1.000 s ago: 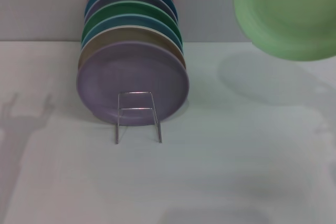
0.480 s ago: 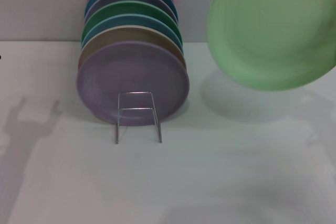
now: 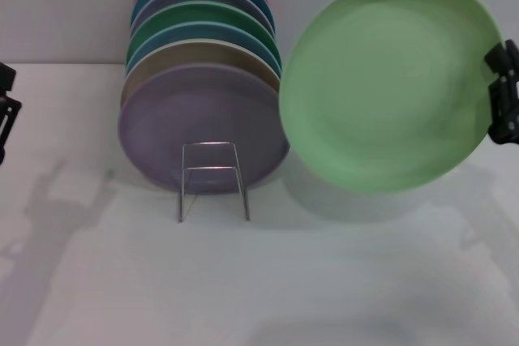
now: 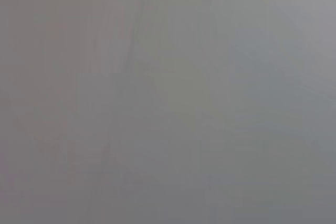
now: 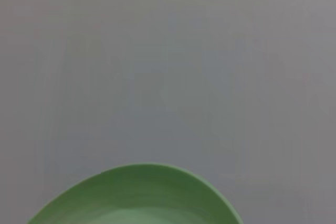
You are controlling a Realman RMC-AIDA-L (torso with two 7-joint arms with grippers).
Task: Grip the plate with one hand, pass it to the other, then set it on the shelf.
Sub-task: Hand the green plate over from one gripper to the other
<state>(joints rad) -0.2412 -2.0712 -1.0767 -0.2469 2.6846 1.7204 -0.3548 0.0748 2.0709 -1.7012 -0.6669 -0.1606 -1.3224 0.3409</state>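
**Plate held aloft, handover still to come**

Nearest on the table (image 3: pixel 340 281) stands the shelf (image 3: pixel 212 180), its front wire loop bare toward the near edge, with a row of plates leaning behind it, the lilac plate (image 3: pixel 203 123) foremost and the rest running back toward the far edge.

The plate (image 3: pixel 389 83) is off the table, hanging in the air over the right half, tilted with its face toward the camera, just beside the lilac plate and overlapping its rim in the head view. The right end effector (image 3: pixel 504 91) grips it at its right rim, fingers clamped on the edge. The right wrist view shows only an arc of the plate's rim.

The left end effector (image 3: pixel 5 111) sits at the left edge of the head view, well apart from the plate; it is open.

As a judgement, the first grip is done. The pass to the left end effector and the placing on the shelf remain.
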